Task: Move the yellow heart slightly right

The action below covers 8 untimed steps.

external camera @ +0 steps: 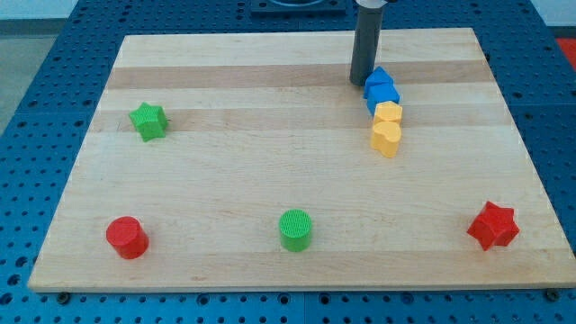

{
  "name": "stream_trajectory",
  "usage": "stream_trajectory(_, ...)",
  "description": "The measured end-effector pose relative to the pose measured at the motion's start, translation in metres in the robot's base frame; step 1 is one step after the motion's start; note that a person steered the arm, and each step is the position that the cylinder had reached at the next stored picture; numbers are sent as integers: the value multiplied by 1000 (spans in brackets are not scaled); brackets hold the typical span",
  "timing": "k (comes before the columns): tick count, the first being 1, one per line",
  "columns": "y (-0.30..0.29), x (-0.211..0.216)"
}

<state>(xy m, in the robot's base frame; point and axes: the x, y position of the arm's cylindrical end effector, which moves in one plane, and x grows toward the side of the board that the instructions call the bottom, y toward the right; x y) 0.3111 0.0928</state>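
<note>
Wooden board, pale and grained, lying on a blue perforated table and filling most of the view. Dark rod coming down from the view's top right of centre, ending in my tip on the board. No jaws to spread or press together; just a plain rod end, holding nothing. Tip just beside the upper left edge of a blue block, seemingly touching it, though contact cannot be confirmed.

Four blocks packed in a short column running down from the tip, each touching the next. Uppermost, the blue block beside the tip, shape hard to make out. Directly below, a second blue block, shape also unclear. Next, a yellow block, small, shape not readable. Lowest in the column, the yellow heart, in the right half of the board, above mid-height, well apart from the tip with three blocks between.

Elsewhere, well apart from the column: green star near the view's left edge of the board, upper half. Red cylinder at the lower left corner area. Green cylinder near the bottom edge, around the centre. Red star toward the lower right corner.
</note>
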Motion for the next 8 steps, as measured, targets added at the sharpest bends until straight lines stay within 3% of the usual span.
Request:
stream_trajectory(2, -48, 24)
stream_trajectory(5, -48, 119)
stream_trajectory(8, -16, 123)
